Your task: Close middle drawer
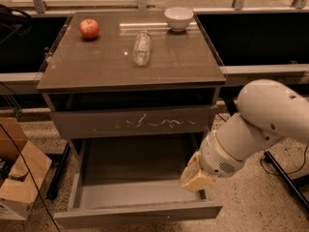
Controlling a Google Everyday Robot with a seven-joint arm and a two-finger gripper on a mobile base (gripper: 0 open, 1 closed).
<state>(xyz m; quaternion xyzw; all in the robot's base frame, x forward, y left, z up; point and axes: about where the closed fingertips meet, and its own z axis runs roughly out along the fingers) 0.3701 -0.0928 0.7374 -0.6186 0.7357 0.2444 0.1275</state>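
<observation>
The middle drawer [137, 212] stands pulled far out of the grey cabinet, its plain flat front near the bottom of the camera view and its grey box interior [135, 170] bare. Above it is the drawer front with pale squiggly scratches [133, 122], pushed in. My gripper [196, 178], with tan fingers at the end of the white arm [256, 129], hangs over the open drawer's right side wall, just behind the right end of its front.
On the cabinet top [91, 66] lie a red apple [89, 28], a clear plastic bottle on its side [141, 47] and a white bowl [178, 18]. A cardboard box [19, 178] and cables sit on the floor at left. A dark stand leg [285, 175] is at right.
</observation>
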